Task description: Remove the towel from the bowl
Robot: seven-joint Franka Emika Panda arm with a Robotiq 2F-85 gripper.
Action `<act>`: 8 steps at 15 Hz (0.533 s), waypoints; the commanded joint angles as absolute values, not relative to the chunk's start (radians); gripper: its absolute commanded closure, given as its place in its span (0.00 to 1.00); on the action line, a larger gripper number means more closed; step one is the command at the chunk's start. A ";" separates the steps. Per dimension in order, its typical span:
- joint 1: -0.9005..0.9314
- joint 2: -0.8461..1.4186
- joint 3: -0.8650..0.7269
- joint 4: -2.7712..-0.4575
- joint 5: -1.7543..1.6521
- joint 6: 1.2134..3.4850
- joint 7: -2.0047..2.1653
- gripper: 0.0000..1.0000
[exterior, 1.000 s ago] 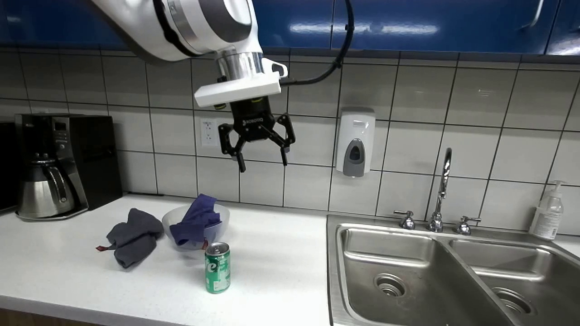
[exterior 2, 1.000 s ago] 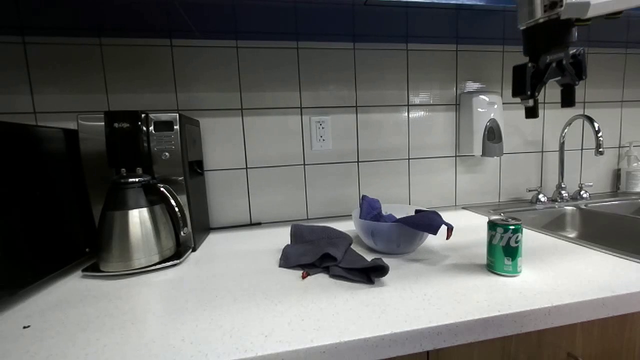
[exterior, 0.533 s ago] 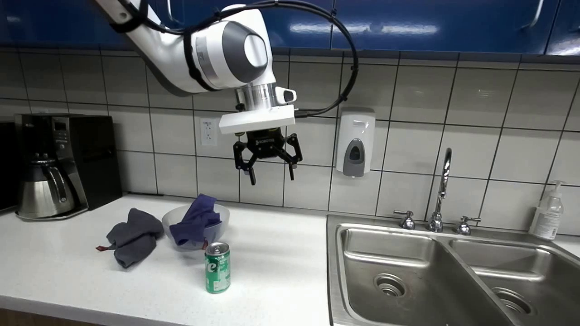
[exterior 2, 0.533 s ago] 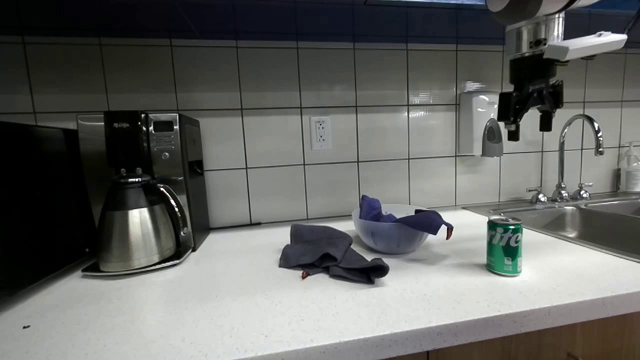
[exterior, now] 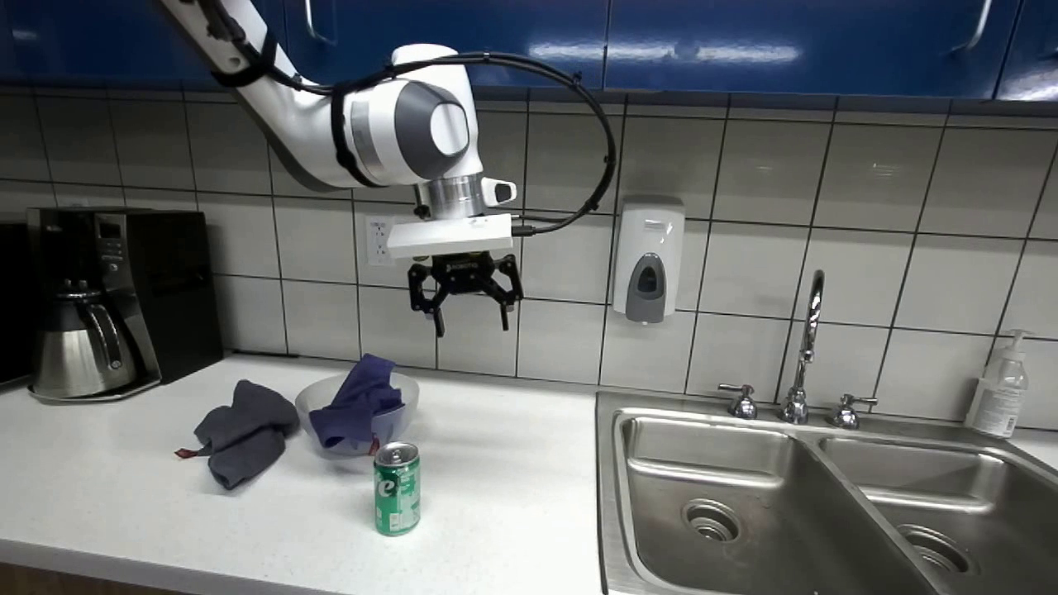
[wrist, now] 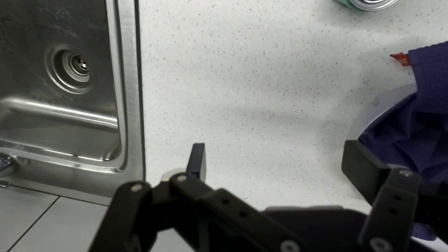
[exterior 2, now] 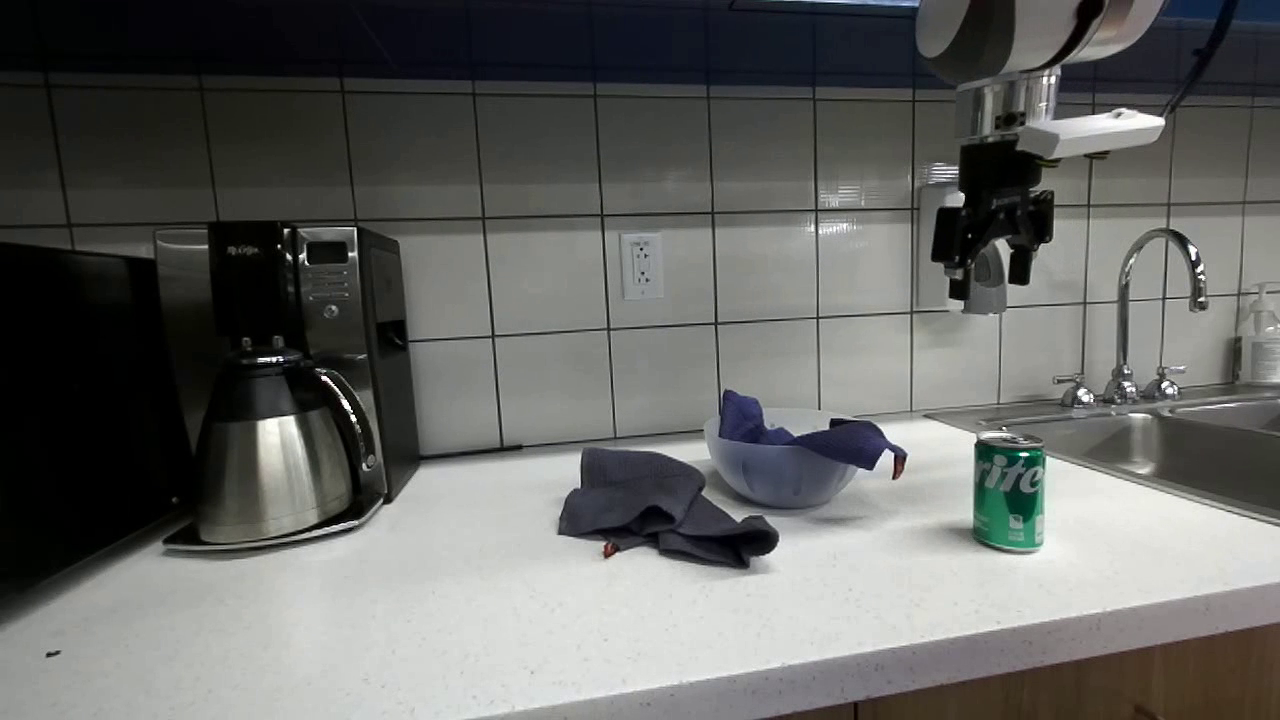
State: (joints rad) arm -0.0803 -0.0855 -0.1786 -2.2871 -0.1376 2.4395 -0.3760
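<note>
The purple towel (exterior: 357, 406) lies partly in the translucent bowl (exterior 2: 778, 478) and hangs over its rim; both show in both exterior views. In the wrist view the towel (wrist: 416, 136) and the bowl's edge (wrist: 371, 109) are at the right, partly hidden behind a finger. My gripper (exterior: 472, 324) is open and empty, pointing down. It is well above the counter, to the right of the bowl, and touches nothing. It also shows in an exterior view (exterior 2: 990, 280) in front of the soap dispenser and in the wrist view (wrist: 274, 159).
A dark grey towel (exterior 2: 650, 502) lies on the counter beside the bowl. A green can (exterior: 397, 492) stands in front of the bowl. A coffee maker (exterior 2: 345, 350) is at the left. A steel sink (exterior: 612, 496) is at the right, with a wall soap dispenser (exterior: 649, 260) behind.
The gripper has come down and turned from tilted to more upright. In an exterior view it has shifted left, toward the bowl's side. The fingers stay open; towels, bowl and can have not moved.
</note>
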 commanded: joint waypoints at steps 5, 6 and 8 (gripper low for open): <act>-0.073 0.023 -0.121 -2.259 -0.100 2.556 -0.384 0.00; -0.070 0.031 -0.111 -2.259 -0.091 2.568 -0.386 0.00; -0.061 0.044 -0.090 -2.258 -0.066 2.587 -0.392 0.00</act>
